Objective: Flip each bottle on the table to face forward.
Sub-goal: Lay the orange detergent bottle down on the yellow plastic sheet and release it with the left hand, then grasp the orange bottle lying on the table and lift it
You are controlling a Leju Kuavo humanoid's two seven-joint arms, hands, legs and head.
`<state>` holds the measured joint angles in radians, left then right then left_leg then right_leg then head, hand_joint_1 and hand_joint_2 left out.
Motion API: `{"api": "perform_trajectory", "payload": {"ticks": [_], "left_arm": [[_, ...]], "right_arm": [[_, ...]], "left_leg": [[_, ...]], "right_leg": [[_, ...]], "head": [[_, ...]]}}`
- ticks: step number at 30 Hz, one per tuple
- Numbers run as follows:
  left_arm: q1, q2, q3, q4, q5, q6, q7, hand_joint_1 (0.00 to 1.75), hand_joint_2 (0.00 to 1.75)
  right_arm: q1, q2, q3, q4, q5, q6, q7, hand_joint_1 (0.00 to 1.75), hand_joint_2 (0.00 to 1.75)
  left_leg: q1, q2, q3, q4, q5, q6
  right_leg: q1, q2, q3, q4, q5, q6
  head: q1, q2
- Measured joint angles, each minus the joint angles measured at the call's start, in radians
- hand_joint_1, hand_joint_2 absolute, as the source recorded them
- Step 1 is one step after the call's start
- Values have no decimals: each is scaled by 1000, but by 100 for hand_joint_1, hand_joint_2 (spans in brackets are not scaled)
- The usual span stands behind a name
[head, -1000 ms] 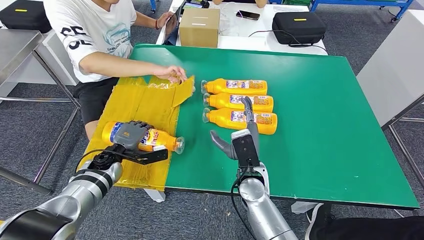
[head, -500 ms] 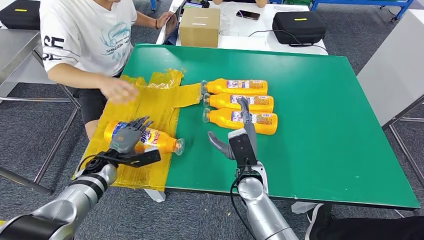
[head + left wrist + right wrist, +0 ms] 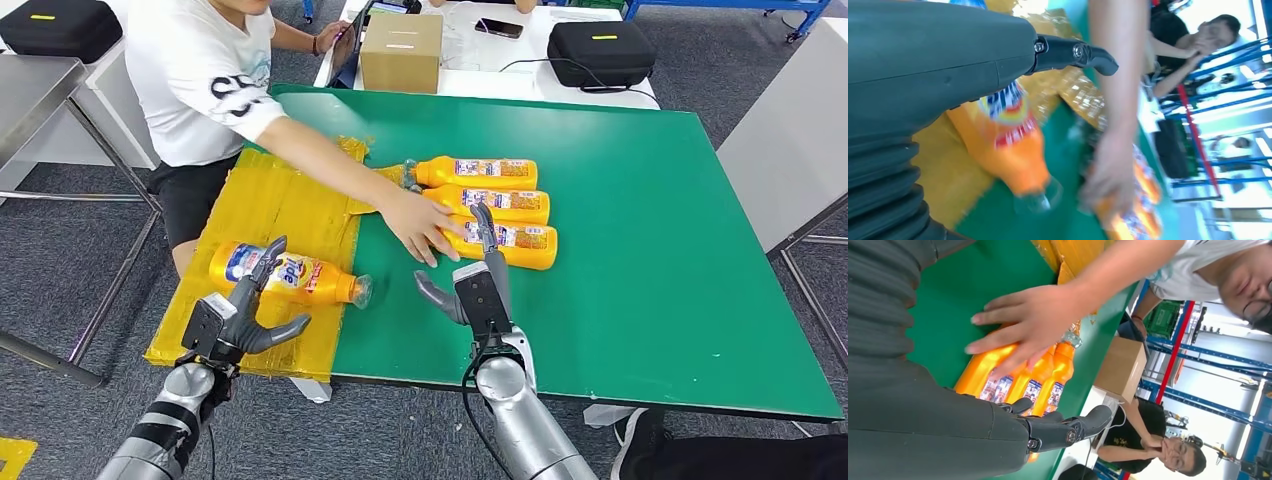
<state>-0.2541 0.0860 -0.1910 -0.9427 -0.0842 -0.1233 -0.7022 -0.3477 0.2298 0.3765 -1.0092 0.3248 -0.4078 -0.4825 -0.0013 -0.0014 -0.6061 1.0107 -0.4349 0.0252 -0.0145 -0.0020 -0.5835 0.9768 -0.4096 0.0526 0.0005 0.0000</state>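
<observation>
Head view, with both wrist views. A green desk carried four orange bottles, all lying on their sides. One bottle lay apart on a yellow plastic sheet that covered the desk's left edge, its cap end reaching just onto the green surface. The left hand hovered at the near side of this bottle with its fingers spread and nothing in its grasp; one dark fingertip reached over the label, but contact could not be judged. In the left wrist view the same bottle lay beyond the hand's grey cover.

Three further bottles lay side by side near the desk's middle, caps pointing left: the far bottle, the middle bottle and the near bottle. A person's hand reached across the sheet and rested on the cap end of the near bottle. The right hand stood just in front of this row, released, fingers extended and thumb apart, holding nothing. A cardboard box and a black case sat on a white table beyond.
</observation>
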Motion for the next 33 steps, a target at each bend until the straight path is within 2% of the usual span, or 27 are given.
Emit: {"api": "perform_trajectory", "payload": {"ticks": [5,10,16,20,24,33], "left_arm": [[21,-61,50,-64,17,-29,0,0,175],[10,-157,91,-55,-1,3,10,0,175],[-3,-223,112,-50,-2,20,42,0,175],[-11,-277,102,-51,-12,80,112,0,175],[-20,-309,66,-47,-15,161,161,0,175],[-32,-321,13,-28,5,178,169,0,175]], "right_arm": [[5,1,0,4,12,-11,2,0,175],[31,4,0,-14,20,-20,18,0,175],[48,7,0,-30,30,-25,30,0,175],[61,15,1,-43,34,-39,37,0,0],[76,19,1,-52,62,-83,55,0,175],[81,2,1,-43,124,-129,108,0,175]], "left_leg": [[0,0,0,0,0,0],[0,-2,-1,0,0,0],[0,-1,-1,0,0,0],[0,-2,-2,0,0,0],[0,-1,-2,0,0,0],[0,-1,-3,0,0,0]], "right_leg": [[0,0,-1,0,0,0],[0,-1,0,0,0,0],[0,-1,-2,0,0,0],[0,-2,-2,0,0,0],[0,-1,-2,0,0,0],[0,-1,-2,0,0,0]], "head": [[0,0],[0,0],[0,0],[0,0],[0,0],[0,0]]}}
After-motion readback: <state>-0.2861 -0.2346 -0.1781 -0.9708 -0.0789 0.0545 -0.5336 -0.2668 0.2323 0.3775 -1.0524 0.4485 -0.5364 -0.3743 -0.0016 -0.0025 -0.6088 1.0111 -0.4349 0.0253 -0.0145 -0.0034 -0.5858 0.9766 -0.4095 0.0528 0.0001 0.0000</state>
